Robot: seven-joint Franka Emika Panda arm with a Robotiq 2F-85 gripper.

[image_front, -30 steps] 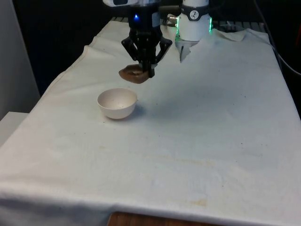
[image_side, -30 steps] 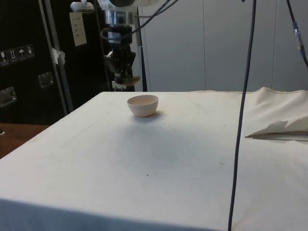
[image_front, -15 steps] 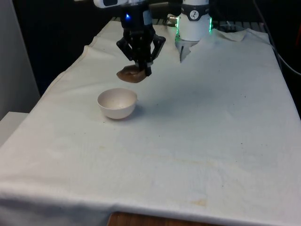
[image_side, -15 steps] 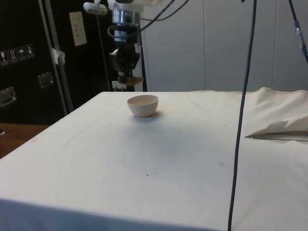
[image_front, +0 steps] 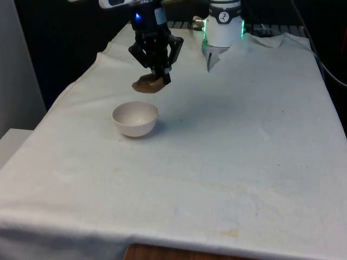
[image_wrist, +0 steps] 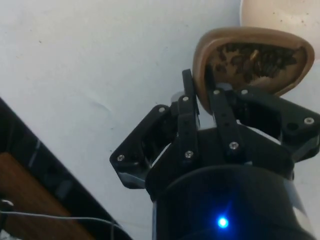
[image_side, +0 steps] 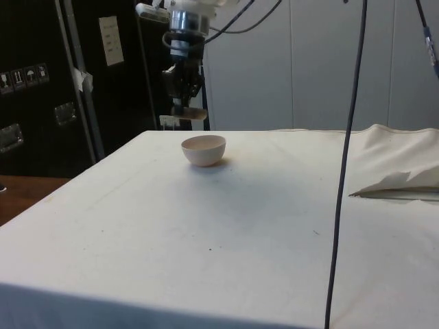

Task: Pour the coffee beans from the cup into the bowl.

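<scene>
My black gripper [image_front: 161,77] is shut on the rim of a brown cup [image_front: 146,85] and holds it in the air, just behind and above a white bowl [image_front: 135,118] that stands on the cloth. From the side, the gripper [image_side: 182,108] carries the cup [image_side: 193,114] slightly above the bowl [image_side: 204,149]. The wrist view looks into the cup [image_wrist: 250,57], which holds dark coffee beans, with the gripper [image_wrist: 204,90] clamped on its wall and the bowl [image_wrist: 280,12] just beyond it. The bowl's inside looks bare in the front view.
The table [image_front: 227,151] is covered by a white cloth. A rumpled fold of cloth [image_side: 398,184] lies at the side view's right, and a dark cable [image_side: 346,157] hangs down in front of that camera. The table's edge [image_wrist: 45,150] runs close by in the wrist view.
The gripper has shifted with the cup towards the front view's left, closer to the space over the bowl. The bowl has not moved.
</scene>
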